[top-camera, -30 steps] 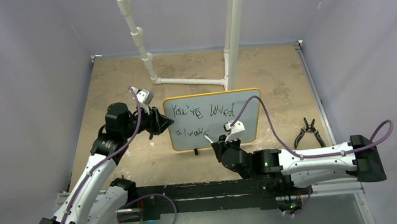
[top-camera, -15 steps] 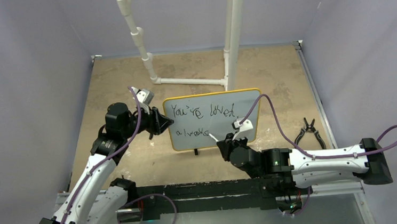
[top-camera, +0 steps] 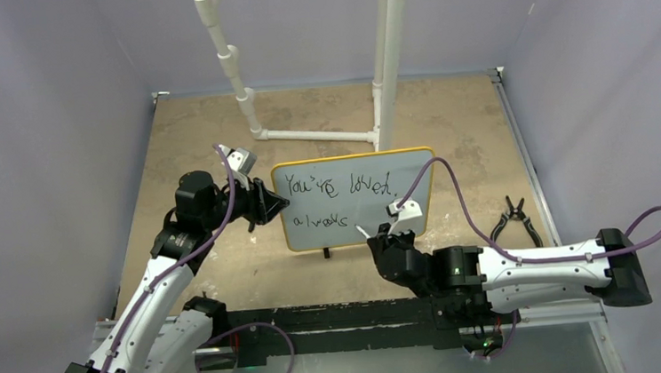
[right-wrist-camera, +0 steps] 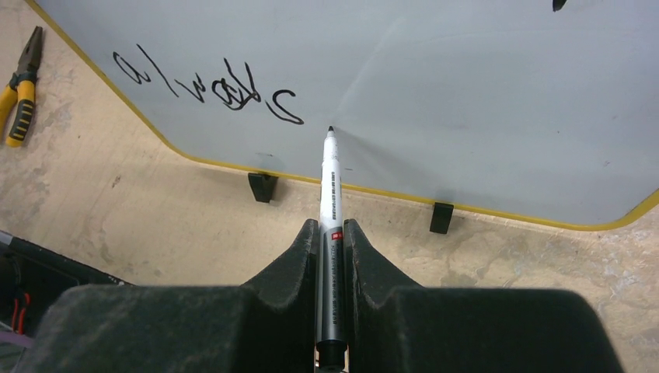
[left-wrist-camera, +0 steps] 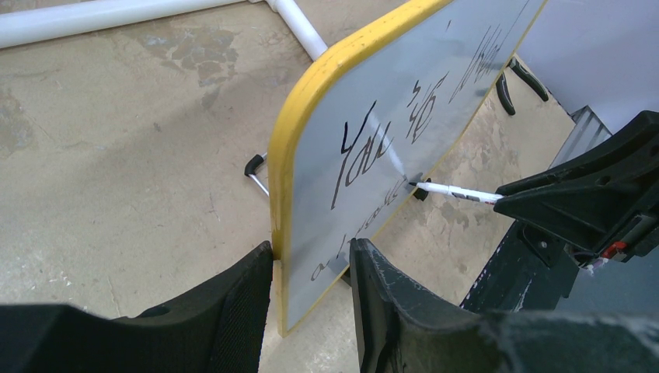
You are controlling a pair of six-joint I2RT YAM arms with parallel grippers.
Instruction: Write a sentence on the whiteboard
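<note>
The tan, mottled tabletop (top-camera: 216, 142) looks smooth, so my main worry is the rectangular pale grey whiteboard with the yellow rounded frame (top-camera: 359, 204). It stands upright near the middle of the table on two small black feet (right-wrist-camera: 263, 186), and I reckon a hard push from the pen could slide it or rock it backward. The left arm reaches in from the side, elbow raised and wrist turned inward, and the left gripper (left-wrist-camera: 311, 256) is clamped across the board's left edge, one finger in front and one behind. If that pinch slips, the board loses its brace. The right arm lies low and stretched along the near edge, forearm pointing at the board's lower half. The right gripper (right-wrist-camera: 330, 229) is clenched on a slim white marker with a black tip (right-wrist-camera: 329, 186). A shallow angle here could skid or smear the thin black handwritten sentence (top-camera: 334, 186), which sits in two lines on the board's left and centre. The tip is just past the last letter of the lower line; whether it touches, I cannot tell.
</note>
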